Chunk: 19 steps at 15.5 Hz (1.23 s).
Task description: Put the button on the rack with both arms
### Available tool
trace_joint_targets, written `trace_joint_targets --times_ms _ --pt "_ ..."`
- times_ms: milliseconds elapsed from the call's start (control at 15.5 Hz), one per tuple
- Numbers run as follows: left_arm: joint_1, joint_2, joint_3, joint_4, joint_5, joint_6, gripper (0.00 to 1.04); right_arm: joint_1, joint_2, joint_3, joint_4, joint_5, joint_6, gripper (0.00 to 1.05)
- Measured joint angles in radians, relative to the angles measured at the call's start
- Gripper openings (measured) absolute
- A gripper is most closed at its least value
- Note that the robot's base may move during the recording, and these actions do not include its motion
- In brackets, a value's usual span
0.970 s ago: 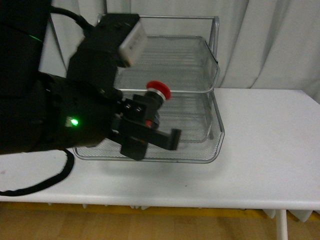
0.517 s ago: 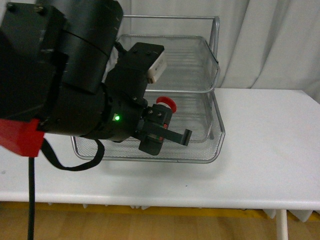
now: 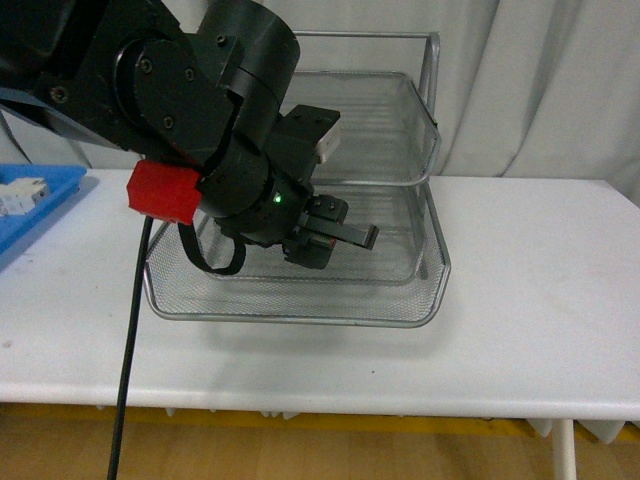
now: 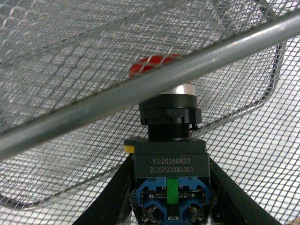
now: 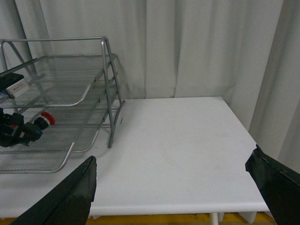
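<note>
The left end effector (image 3: 338, 238) is gripping the button (image 4: 169, 161) by its dark body, inside the rack (image 3: 432, 262), just over the lowest shelf. This looks like the putting-down step. Next it likely needs lowering onto the mesh and a gentle letting go. The right end effector (image 5: 171, 164) is hanging wide open, holding nothing, well away from the rack, in front of the table (image 5: 178, 140). In the front view the arm is hiding the button, and I cannot tell if it is touching the mesh
</note>
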Motion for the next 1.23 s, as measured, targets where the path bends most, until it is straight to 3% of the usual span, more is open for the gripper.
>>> trace_joint_targets --times_ms 129,453,517,970,1229 --pt "0.006 0.019 0.037 -0.017 0.005 0.008 0.39 0.0 0.0 0.0 0.0 0.0 0.0 0.98" --pt "0.009 -0.037 -0.044 0.027 0.039 0.014 0.95 0.0 0.0 0.0 0.0 0.0 0.0 0.98" --pt "0.011 -0.081 -0.081 0.042 0.048 0.015 0.99 0.0 0.0 0.0 0.0 0.0 0.0 0.98" --pt "0.042 -0.459 -0.435 0.283 0.116 -0.014 0.98 0.0 0.0 0.0 0.0 0.0 0.0 0.98" --pt "0.136 -0.74 -0.66 0.351 0.108 -0.047 0.98 0.0 0.0 0.0 0.0 0.0 0.0 0.98"
